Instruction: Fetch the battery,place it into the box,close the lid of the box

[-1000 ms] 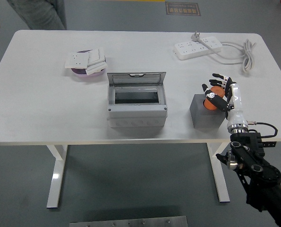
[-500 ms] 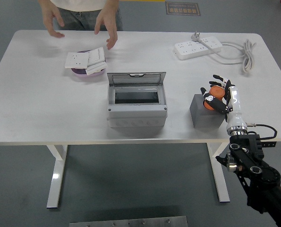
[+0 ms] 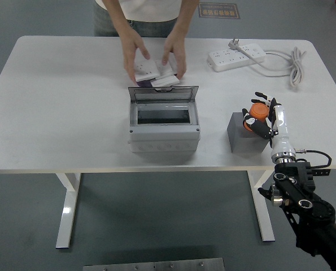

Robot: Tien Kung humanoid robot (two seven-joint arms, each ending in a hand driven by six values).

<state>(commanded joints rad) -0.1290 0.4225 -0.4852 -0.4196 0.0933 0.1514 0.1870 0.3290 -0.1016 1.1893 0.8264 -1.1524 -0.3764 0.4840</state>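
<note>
An orange battery (image 3: 257,112) is held in my right hand (image 3: 258,116), whose fingers are curled around it just above a grey block (image 3: 244,137) at the right of the white table (image 3: 55,113). The grey box (image 3: 164,125) stands in the table's middle with its clear lid (image 3: 162,93) raised at the back and its inside dark and open. My left arm is out of the picture.
A person at the far side holds a purple dish with white wall sockets (image 3: 154,72) in both hands, just behind the box's lid. A white power strip (image 3: 236,57) and its coiled cable (image 3: 295,63) lie at the back right.
The person stepped to the middle and moved the dish of sockets from the back left to just behind the box. My right hand lowered the battery slightly toward the block.
</note>
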